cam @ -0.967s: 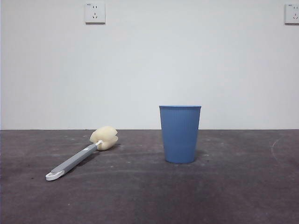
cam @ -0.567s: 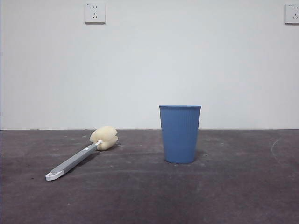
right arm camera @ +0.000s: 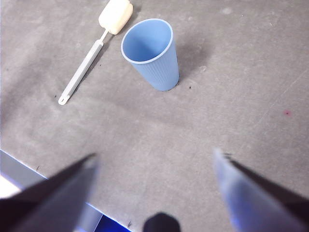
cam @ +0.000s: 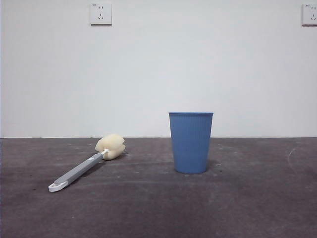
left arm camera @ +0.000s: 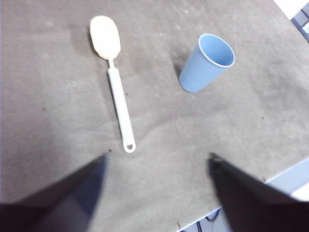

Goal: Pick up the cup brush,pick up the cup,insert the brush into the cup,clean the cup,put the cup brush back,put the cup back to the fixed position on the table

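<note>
Left end effector: being held high over the surface, jaws spread wide, nothing gripped. Its wrist view is taking in both task items from above; neither is being touched.

Right end effector: likewise being held above the surface, jaws spread wide apart, nothing pinched between them. Both items are lying well ahead of its tips.

Neither arm is being shown in the front view.

Item 1, cup brush: lying flat on the surface, approx. diagonal in the front view. Cream-yellow sponge head is being pointed toward the back wall; grey handle is running forward, w/ white looped end nearest the front camera. Not being held.

Item 2, cup: blue ribbed tumbler, standing upright on its base, mouth up. Interior is being seen as empty in both wrist views. Positioned beside the brush, apart from it, no contact; in the front view it is sitting to the right of the sponge head. A soft shadow is being cast on the surface next to its base.

Misc.: two white wall sockets, one above the brush side, one partly cut off at the picture's edge. Surface edge is being shown in both wrist views, close to the end effectors.
</note>
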{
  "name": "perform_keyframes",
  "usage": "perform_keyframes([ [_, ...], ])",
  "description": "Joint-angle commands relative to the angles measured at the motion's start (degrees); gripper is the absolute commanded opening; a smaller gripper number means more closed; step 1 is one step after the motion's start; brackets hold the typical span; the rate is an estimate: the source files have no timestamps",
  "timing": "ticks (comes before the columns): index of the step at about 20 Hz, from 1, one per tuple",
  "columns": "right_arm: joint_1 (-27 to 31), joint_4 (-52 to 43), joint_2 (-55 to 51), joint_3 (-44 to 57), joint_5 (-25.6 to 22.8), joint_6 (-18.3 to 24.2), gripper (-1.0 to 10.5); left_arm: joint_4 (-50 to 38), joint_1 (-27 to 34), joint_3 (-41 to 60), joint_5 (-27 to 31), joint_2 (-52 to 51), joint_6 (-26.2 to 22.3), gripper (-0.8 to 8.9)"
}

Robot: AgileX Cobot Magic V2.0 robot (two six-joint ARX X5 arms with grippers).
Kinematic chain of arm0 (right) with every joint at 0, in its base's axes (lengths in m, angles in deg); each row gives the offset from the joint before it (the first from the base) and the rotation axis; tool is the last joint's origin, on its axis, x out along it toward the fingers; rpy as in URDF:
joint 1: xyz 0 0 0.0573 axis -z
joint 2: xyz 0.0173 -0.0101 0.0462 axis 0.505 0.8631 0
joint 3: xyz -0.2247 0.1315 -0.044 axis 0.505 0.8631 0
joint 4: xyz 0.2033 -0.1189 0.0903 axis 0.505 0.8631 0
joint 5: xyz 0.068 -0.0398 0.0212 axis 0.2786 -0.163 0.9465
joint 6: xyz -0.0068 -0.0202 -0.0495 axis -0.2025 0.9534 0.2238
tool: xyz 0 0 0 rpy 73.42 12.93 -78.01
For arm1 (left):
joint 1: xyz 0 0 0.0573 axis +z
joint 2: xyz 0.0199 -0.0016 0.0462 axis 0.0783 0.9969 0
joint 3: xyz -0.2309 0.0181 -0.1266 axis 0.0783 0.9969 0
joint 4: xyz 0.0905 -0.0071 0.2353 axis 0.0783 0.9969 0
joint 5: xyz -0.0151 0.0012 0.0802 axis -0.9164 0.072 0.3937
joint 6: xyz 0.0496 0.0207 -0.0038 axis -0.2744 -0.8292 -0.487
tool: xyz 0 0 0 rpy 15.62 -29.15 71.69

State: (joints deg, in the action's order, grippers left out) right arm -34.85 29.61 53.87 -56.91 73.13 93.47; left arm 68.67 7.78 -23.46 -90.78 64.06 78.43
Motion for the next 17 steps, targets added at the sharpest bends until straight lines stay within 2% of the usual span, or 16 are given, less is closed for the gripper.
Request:
perform_keyframes([
  [1,0.0,-0.3,0.0,-0.1,0.1,-0.5,5.7,-2.3,-2.7,-0.2,-0.3,2.6,0.4,6.23],
  [3,0.0,-0.3,0.0,-0.1,0.1,-0.5,5.7,-4.8,-6.0,-0.2,1.0,5.6,1.4,6.23],
  [5,0.0,-0.3,0.0,-0.1,0.1,-0.5,5.7,-8.2,-11.1,-0.2,5.1,9.4,3.5,6.23],
  [12,0.0,-0.3,0.0,-0.1,0.1,-0.9,5.7,-19.9,-30.1,-0.2,27.5,27.6,11.5,6.23],
  [17,0.0,-0.3,0.0,-0.1,0.1,-1.4,5.7,-26.4,-35.1,-0.2,36.2,40.2,14.1,6.22],
])
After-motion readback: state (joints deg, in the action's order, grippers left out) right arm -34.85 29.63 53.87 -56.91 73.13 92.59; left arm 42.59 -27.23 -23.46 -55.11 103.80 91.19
